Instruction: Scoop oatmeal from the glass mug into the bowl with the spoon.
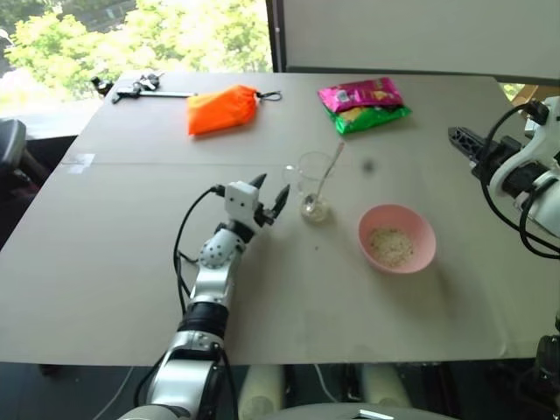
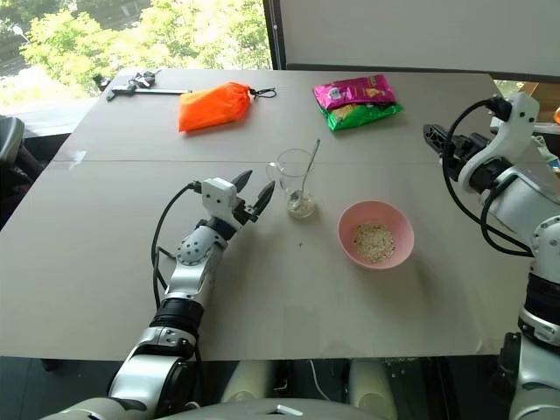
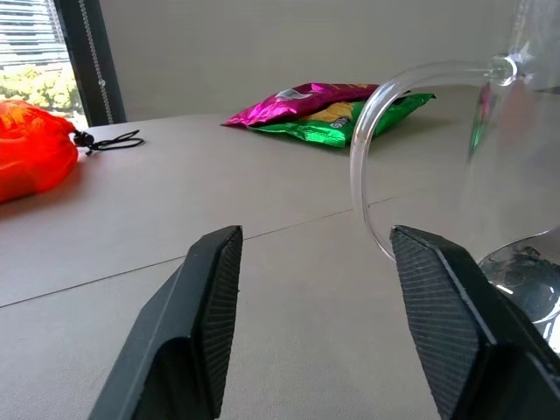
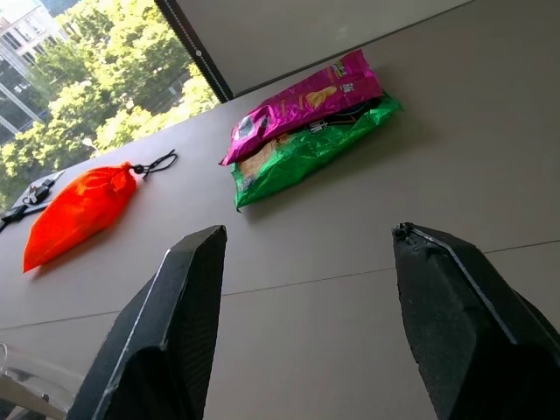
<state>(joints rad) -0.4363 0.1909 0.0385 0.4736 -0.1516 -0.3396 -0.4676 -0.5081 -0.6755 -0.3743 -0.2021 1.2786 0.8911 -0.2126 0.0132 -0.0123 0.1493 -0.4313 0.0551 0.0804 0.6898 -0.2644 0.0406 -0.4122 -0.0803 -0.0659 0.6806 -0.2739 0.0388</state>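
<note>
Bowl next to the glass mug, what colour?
Pink bowl, with pale oatmeal inside; clearest in the right eye view.

table (image 1: 131, 262) | glass mug (image 1: 313, 179), bowl (image 1: 396, 238), orange pouch (image 1: 221, 110), snack packets (image 1: 363, 104), maybe tool (image 1: 144, 87)

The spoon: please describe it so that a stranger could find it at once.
On the grey table, near the middle, stands the glass mug, left of the pink bowl. The spoon stands inside it, handle leaning over the rim. It is the only slim, shiny silver thing there.
</note>
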